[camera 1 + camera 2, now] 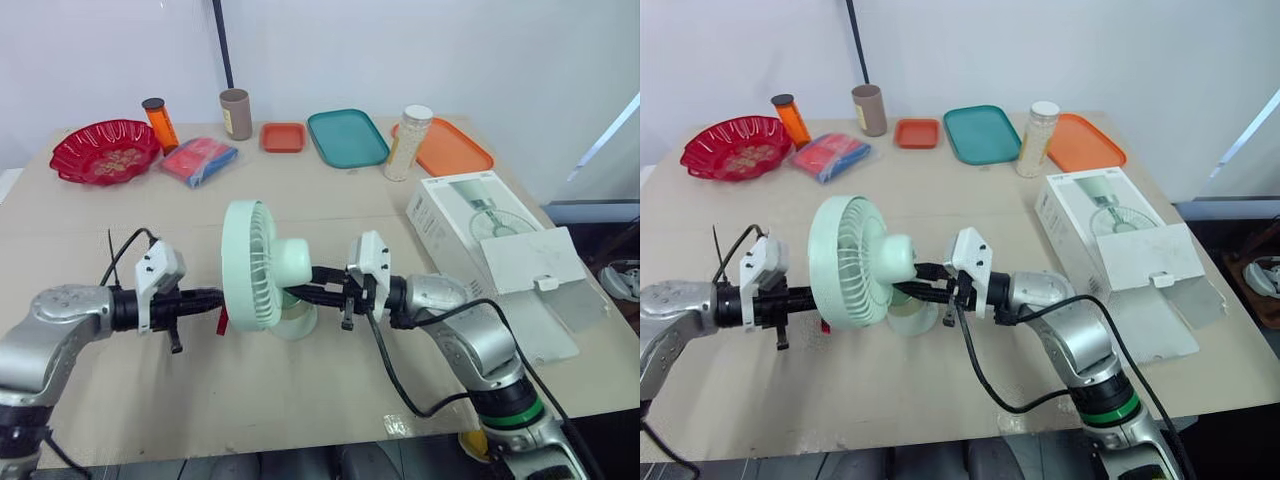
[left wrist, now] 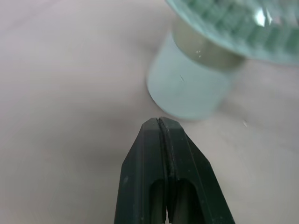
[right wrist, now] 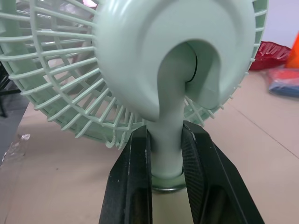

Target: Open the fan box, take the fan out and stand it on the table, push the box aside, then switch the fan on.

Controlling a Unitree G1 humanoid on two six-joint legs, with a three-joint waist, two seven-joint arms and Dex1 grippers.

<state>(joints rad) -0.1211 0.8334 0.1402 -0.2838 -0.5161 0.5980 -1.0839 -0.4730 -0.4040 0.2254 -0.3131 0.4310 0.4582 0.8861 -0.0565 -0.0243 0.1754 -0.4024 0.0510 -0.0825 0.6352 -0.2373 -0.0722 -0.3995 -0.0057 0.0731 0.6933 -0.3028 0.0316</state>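
Left eye view: a pale green fan point(image 1: 255, 265) is being shown held above the tan table point(image 1: 300, 400) at the centre of the frame, its grille facing frame left. Its stem is being clamped from frame right by the right gripper point(image 3: 166, 135), whose two black fingers point(image 3: 135, 168) are being pressed against either side of it (clearest in the right wrist view). The left gripper point(image 2: 159, 122) is being held low at frame left of the fan, near its round base point(image 2: 187, 88), its tips being pressed fully together with nothing between them. The white fan box point(image 1: 470, 225) is lying at the right of the frame, apart from the fan, its flap hanging open. A red bowl point(image 1: 105, 150) and a teal tray point(image 1: 347, 137) are being shown along the table's upper edge.
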